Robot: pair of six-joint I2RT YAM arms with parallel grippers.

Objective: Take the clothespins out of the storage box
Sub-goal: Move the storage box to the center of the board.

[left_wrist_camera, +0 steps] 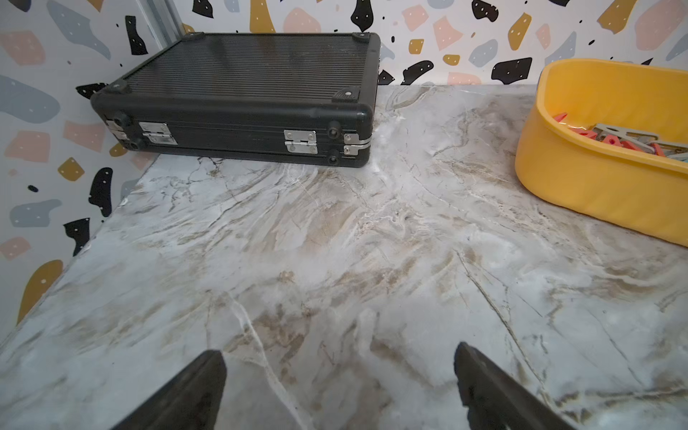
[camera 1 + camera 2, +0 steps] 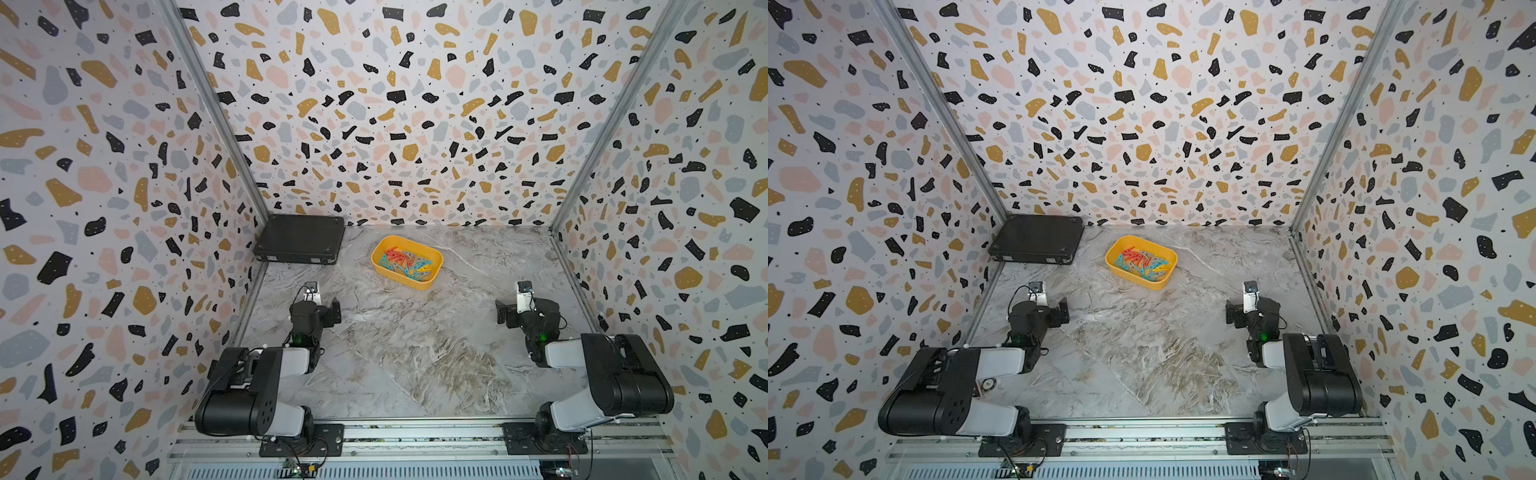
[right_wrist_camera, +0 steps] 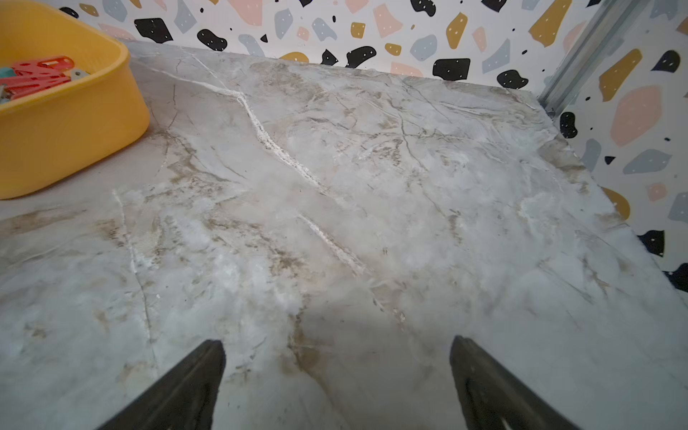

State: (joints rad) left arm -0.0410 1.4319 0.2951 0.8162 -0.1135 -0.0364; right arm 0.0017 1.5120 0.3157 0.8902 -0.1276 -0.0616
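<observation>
The yellow storage box (image 2: 409,279) (image 2: 1144,280) stands near the back middle of the marble table, with several teal, red and grey clothespins (image 2: 405,262) (image 2: 1144,262) heaped inside. My left gripper (image 2: 322,309) (image 1: 338,353) hovers over the table, in front of the box and to its left. It is open and empty, and the left wrist view shows the box wall (image 1: 595,186) and some pins (image 1: 614,139) off to one side. My right gripper (image 2: 513,311) (image 3: 337,346) is also open and empty, in front of the box (image 3: 67,141) and to its right.
A flat black hard case (image 2: 301,245) (image 1: 238,104) lies in the back left corner against the walls. Patterned walls close in the table on three sides. Both arm bases sit on the rail at the front edge.
</observation>
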